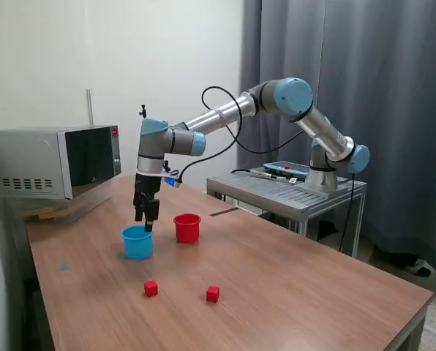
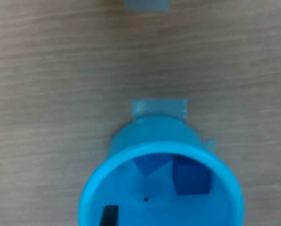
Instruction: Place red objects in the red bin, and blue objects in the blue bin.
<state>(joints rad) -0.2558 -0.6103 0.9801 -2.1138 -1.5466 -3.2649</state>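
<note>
the gripper [image 1: 146, 216] hangs just above the blue bin [image 1: 137, 242], fingers apart with nothing between them. two blue cubes [image 2: 192, 175] lie inside the blue bin. the red bin [image 1: 186, 227] stands just beside it, toward the middle of the desk [image 1: 291, 278]. two red cubes [image 1: 151, 288] sit near the desk's front edge, well apart.

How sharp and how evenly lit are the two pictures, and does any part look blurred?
Exterior view: sharp, evenly lit; the blue cup and red cup cast only faint shadows. Wrist view: soft, slightly blurred; the blue cup is cut off, two dark blue cubes inside have fuzzy edges.
</note>
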